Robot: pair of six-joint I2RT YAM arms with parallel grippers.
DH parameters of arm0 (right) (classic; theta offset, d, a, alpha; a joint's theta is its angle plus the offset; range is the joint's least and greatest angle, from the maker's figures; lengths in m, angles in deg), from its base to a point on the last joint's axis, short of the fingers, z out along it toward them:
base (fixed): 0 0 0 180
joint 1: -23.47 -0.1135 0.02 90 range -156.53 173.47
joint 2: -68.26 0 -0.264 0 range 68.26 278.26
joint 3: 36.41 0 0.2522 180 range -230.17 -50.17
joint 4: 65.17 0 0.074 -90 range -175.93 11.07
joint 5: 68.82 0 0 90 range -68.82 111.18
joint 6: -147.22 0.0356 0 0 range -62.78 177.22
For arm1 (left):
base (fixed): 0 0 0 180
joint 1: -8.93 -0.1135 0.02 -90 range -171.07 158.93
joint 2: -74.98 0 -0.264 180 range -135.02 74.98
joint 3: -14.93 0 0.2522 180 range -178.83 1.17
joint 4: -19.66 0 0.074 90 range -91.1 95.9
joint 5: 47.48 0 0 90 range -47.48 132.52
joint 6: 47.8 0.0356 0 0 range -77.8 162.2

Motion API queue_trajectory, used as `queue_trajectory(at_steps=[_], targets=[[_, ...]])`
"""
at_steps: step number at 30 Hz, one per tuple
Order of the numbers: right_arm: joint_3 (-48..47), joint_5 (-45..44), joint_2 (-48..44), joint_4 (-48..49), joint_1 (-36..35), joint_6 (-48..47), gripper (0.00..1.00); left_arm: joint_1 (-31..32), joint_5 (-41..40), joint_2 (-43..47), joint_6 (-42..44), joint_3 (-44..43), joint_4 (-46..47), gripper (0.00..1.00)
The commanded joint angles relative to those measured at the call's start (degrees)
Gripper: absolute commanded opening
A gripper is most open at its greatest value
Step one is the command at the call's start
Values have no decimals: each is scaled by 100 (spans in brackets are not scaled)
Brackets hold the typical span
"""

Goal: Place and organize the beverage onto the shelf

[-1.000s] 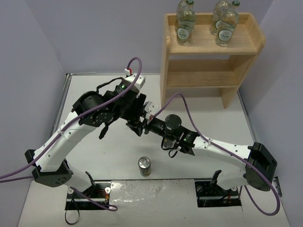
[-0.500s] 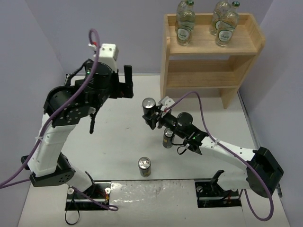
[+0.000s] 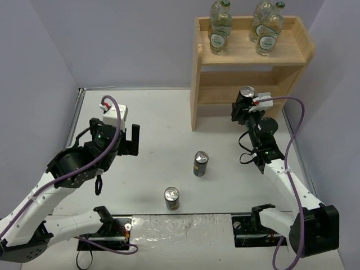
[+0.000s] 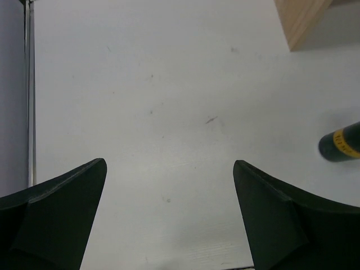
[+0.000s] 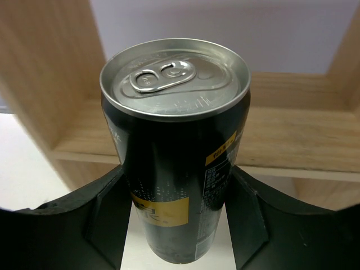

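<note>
A dark can with a silver top (image 5: 177, 157) is upright in my right gripper (image 5: 177, 174), which is shut on its sides. In the top view this can (image 3: 246, 94) hangs just in front of the wooden shelf's lower tier (image 3: 236, 93). Two more cans (image 3: 201, 163) (image 3: 172, 198) stand on the table. Clear bottles (image 3: 220, 27) (image 3: 269, 32) stand on the shelf's top tier. My left gripper (image 3: 132, 142) is over the left of the table, open, with only bare table between its fingers (image 4: 56, 219).
The shelf's left side panel (image 3: 195, 84) comes down to the table at the back; its foot (image 4: 304, 19) shows in the left wrist view. A can's base (image 4: 341, 143) is at that view's right edge. Grey walls close in on both sides.
The left gripper opened, let go of the can and drew back to the near left. The right arm carried the can from the table's middle to the front of the shelf's lower tier.
</note>
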Motion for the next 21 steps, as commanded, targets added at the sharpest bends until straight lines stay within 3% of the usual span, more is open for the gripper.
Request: queue_trajectory(at_steps=[1,8,21], targets=[[-546,162,116,820,355,-7,0,-28,-261,246,267,486,243,94],[-1073,549,530,891,1068,-7,0,-107,-343,352,354,882,56,94],[-1584,980,1408,1022,1736,-113,0,-239,-35,378,310,1094,136,94]])
